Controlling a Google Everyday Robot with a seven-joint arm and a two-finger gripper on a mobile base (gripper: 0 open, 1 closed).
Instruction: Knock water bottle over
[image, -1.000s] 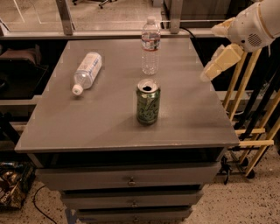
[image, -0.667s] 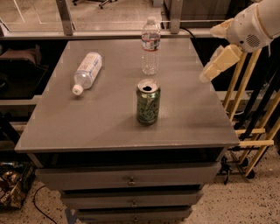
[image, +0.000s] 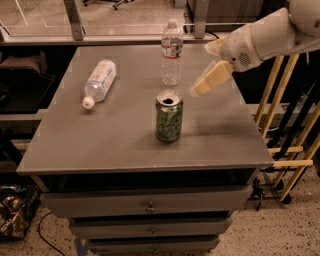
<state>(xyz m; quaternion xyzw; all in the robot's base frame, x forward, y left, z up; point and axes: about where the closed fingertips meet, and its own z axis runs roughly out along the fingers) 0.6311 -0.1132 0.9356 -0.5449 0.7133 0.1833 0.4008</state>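
Observation:
The water bottle (image: 172, 53) stands upright at the back middle of the grey table (image: 100, 145). It is slim, clear and ribbed, with a white cap and a narrow red-and-white band near the top. My gripper (image: 206, 83), with cream-coloured fingers on a white arm, hangs over the table just right of the bottle and a little nearer the front, apart from it. A green can (image: 169, 117) stands upright in front of the bottle.
A wider bottle with a large white label (image: 99, 82) lies on its side at the back left of the table. Wooden rails (image: 280, 125) stand to the right of the table. Drawers (image: 150, 205) are below the tabletop.
My arm and gripper have moved left, from beyond the table's right edge to over the table near the water bottle. The bottles and the can have not moved.

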